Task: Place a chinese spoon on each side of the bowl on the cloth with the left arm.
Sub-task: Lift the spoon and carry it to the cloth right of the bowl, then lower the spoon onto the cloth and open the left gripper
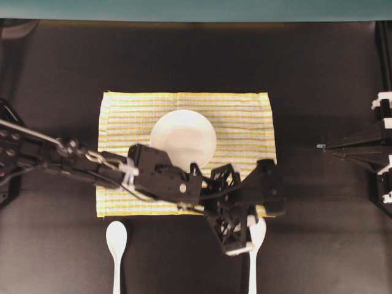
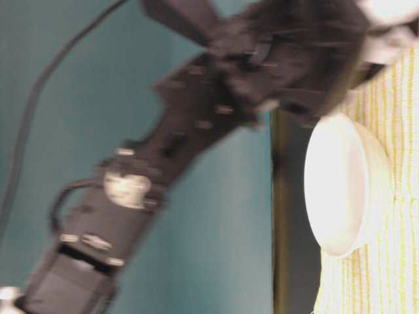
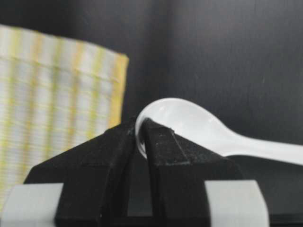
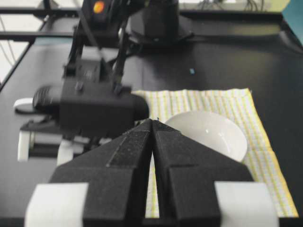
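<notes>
Inspecting left to right in overhead view. Left spoon [image 1: 116, 245] lying on bare black table [image 1: 55, 257], just off cloth's lower left corner, bowl end toward cloth, handle running off frame edge; untouched, apart from arm. Left arm [image 1: 73, 162] entering from left edge, crossing lower band of cloth [image 1: 122, 116], wrist passing just below bowl [image 1: 183, 139]. Bowl sitting upright near cloth's centre, white, nothing seen inside. Left gripper [image 1: 245, 236] reaching past cloth's lower edge near its right corner, holding second spoon [image 1: 256, 245]. Second spoon held up off table just below that corner, handle pointing away from cloth. Right gripper [image 1: 320, 146] parked at right of table, well apart from cloth, tip pointing toward it.

Confirmed in left wrist view: fingers [image 3: 163, 151] clamped on rim of second spoon's bowl end [image 3: 189, 123], thin white edge pinched between black pads; handle trailing off to right over table; cloth corner [image 3: 57, 94] just beside spoon, not touching as far as seen.

Confirmed in right wrist view: right jaws pressed together, tips meeting, nothing between; bowl [image 4: 208, 132] and cloth [image 4: 236, 109] ahead, left arm [image 4: 94, 104] blurred beyond.

Table-level view blurred: arm [image 2: 196, 131] above bowl [image 2: 347, 190]; grip not readable there.
</notes>
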